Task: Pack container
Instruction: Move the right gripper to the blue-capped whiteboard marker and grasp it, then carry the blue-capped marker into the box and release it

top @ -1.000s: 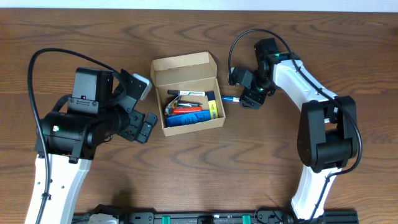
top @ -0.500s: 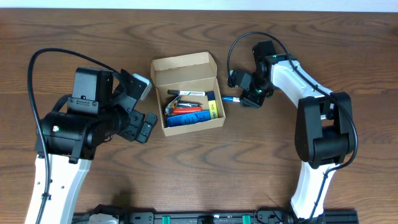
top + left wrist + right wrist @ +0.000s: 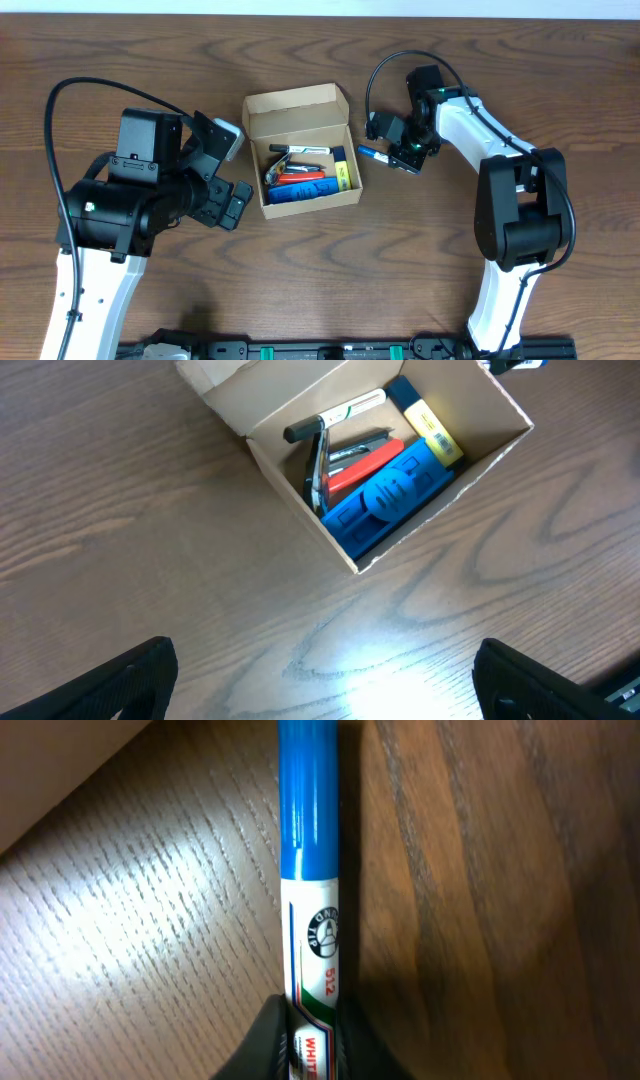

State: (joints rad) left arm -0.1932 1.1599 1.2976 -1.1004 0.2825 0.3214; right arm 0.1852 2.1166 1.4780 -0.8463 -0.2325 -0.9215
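One box sits open near the middle of the worktop, its flap lid folded back toward the far edge. It is partly filled. A blue case lies along the near wall, with a red piece beside it. A yellow-labelled pen lies against the right end. A white pen with a black cap lies toward the flap, over some darker items I cannot make out.

Just right of the box, apart from its wall, the right claw is pinched tight on a marker. The marker has a blue cap and a white printed barrel, and its cap points at the box. The wrist view shows both fingers pressed to the barrel. The left claw hangs wide and holds nothing, on the left of the box and facing it.

One second ago the right claw stood much wider around the marker, which lay flat and level. Now the claw has closed on it, and the cap end has swung slightly toward the far edge. The box, its contents and the left arm have not moved.

The worktop is dark brown wood with a strong grain, and a lamp glare shows in both wrist views. A pale strip runs beyond its far edge and a black rail along the near one.
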